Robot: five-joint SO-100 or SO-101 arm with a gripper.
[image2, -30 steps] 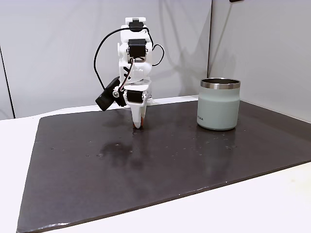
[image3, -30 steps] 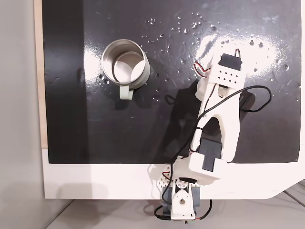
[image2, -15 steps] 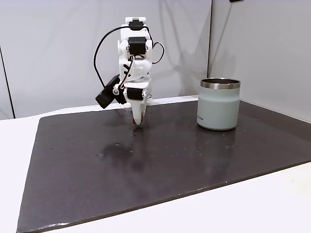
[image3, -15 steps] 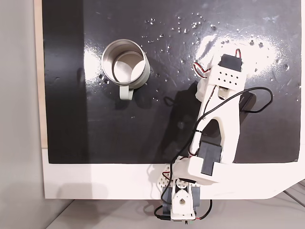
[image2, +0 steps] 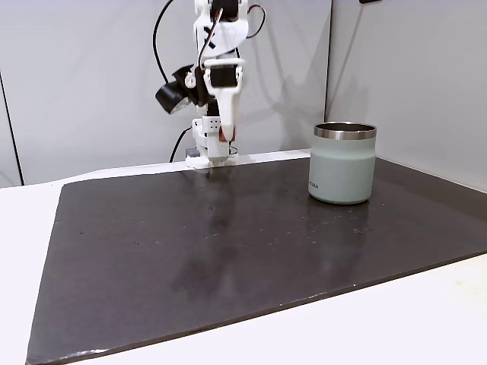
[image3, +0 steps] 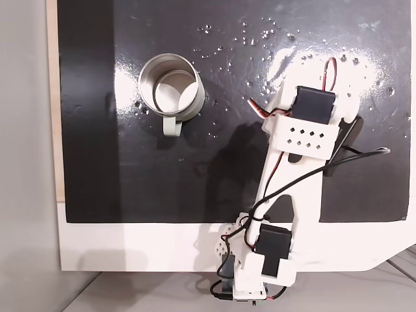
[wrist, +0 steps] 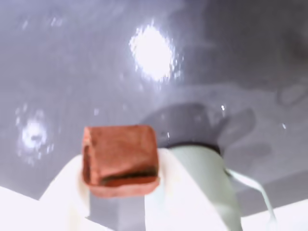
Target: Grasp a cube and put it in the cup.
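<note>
Brick-red cube (wrist: 120,159) pinched aloft; grey-green cup (image2: 343,163) upright, well apart.

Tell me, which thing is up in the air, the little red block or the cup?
The red block, pinched between the white fingers. The cup stands on the dark mat.

The cup (image3: 170,90) stands open-mouthed on the dark mat (image3: 84,130), the white arm (image3: 296,188) well apart.

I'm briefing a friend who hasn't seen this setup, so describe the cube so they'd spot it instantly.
Start at the white arm above the dark mat. Follow it down to the gripper: the cube sits pinched between the jaws, off the mat. It is tiny, matte and brick-red, unlike the grey-green cup.
</note>
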